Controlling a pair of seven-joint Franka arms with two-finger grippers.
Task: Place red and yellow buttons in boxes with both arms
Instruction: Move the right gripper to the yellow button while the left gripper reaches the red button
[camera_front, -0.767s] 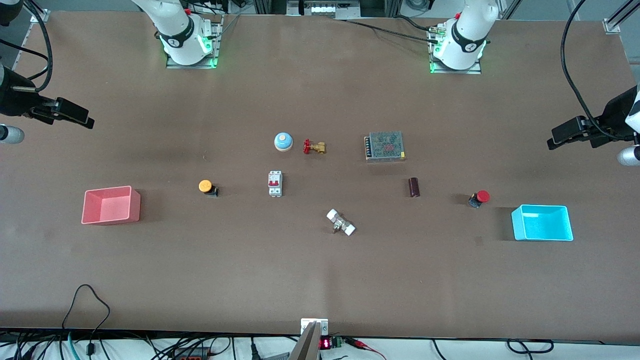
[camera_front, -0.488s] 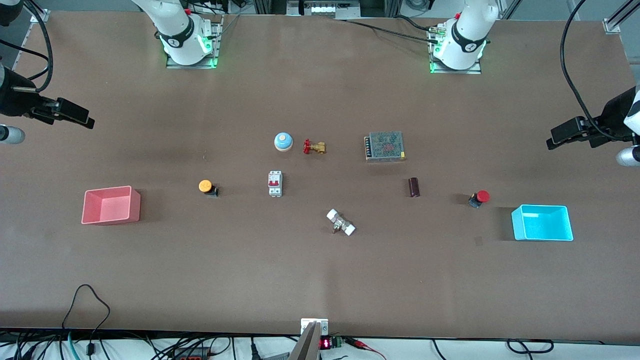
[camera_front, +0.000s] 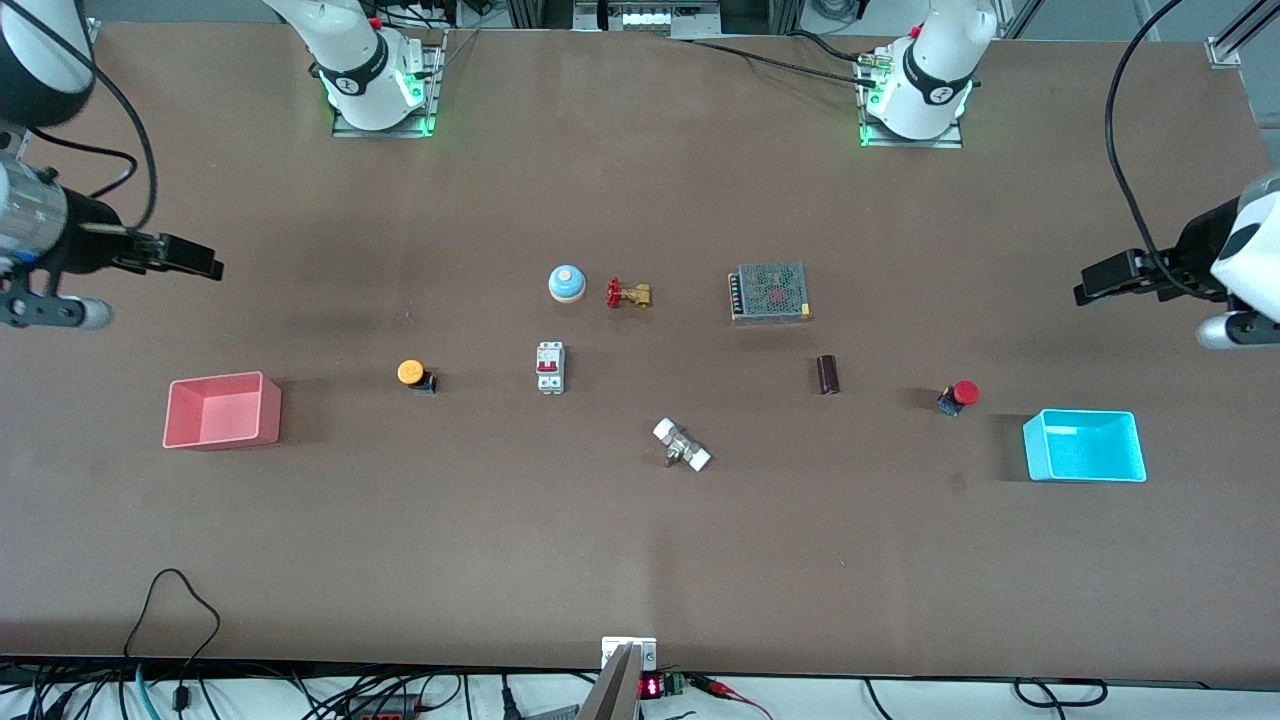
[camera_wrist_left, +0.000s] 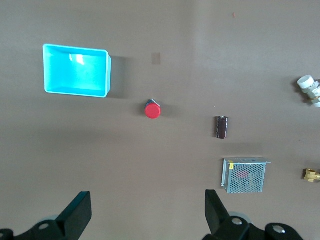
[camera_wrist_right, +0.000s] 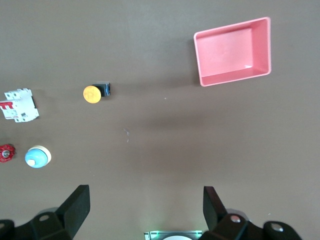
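The red button (camera_front: 959, 396) lies on the table beside the cyan-blue box (camera_front: 1085, 446), apart from it; both show in the left wrist view, button (camera_wrist_left: 152, 110) and box (camera_wrist_left: 76, 77). The yellow button (camera_front: 413, 374) lies apart from the pink-red box (camera_front: 222, 410); both show in the right wrist view, button (camera_wrist_right: 93, 93) and box (camera_wrist_right: 233, 51). My left gripper (camera_front: 1098, 281) is open and empty, high over the table at the left arm's end. My right gripper (camera_front: 195, 263) is open and empty, high over the table at the right arm's end.
Between the buttons lie a white circuit breaker (camera_front: 549, 367), a blue-and-white bell (camera_front: 566, 283), a red-handled brass valve (camera_front: 627, 294), a meshed power supply (camera_front: 769, 292), a dark cylinder (camera_front: 827, 374) and a white-ended fitting (camera_front: 682, 445).
Both grippers have moved a little toward the table's middle, and both arms have turned slightly. Nothing on the table has moved.
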